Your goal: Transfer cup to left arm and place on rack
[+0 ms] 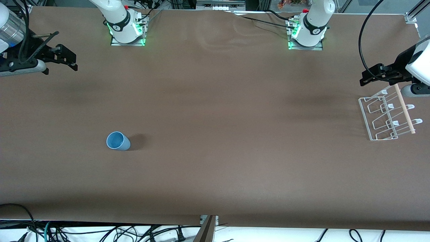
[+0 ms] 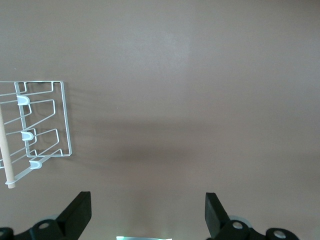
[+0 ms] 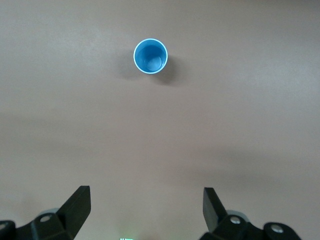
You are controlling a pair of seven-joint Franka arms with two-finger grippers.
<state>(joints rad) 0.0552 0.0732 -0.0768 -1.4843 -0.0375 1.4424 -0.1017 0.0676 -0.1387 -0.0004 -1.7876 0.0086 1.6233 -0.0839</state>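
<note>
The light-blue cup stands upright with its mouth up on the brown table, toward the right arm's end; the right wrist view shows the cup from above, well away from the fingers. My right gripper hangs open and empty over the table's end, apart from the cup. The white wire rack with its wooden dowel sits at the left arm's end. High above the table, my left gripper is open and holds nothing.
The two arm bases stand along the table's edge farthest from the front camera. Loose cables lie below the table's near edge. A wide stretch of bare brown table separates cup and rack.
</note>
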